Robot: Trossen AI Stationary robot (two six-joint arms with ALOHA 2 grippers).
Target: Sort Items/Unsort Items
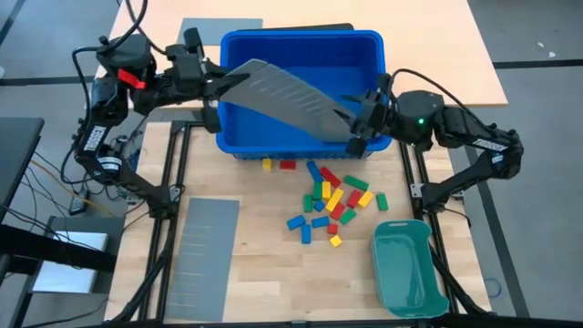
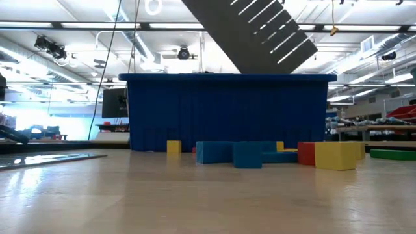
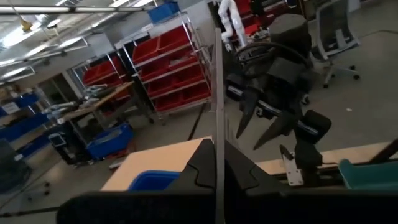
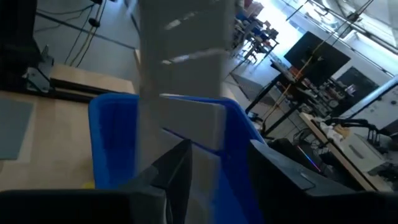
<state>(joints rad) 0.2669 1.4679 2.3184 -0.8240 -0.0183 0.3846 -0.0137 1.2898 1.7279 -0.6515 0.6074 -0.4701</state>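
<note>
above the blue bin [image 1: 301,50], left end effector [image 1: 221,87] clamping grey divider [image 1: 282,91], right end effector [image 1: 358,123] parted, blocks [image 1: 332,200] outside

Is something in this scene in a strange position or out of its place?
Yes. A grey slotted sheet hangs tilted above the blue bin, clamped by the left gripper. The blocks lie scattered on the table.

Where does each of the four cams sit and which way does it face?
High: above the table, looking down; the left arm holds the grey divider sheet over the blue bin.
Low: table height, facing the blocks and bin; no arm shows.
Left wrist: along the sheet's edge toward the right gripper, fingers apart.
Right wrist: past its own fingers at sheet and bin.
Shared: all four show the sheet.
</note>
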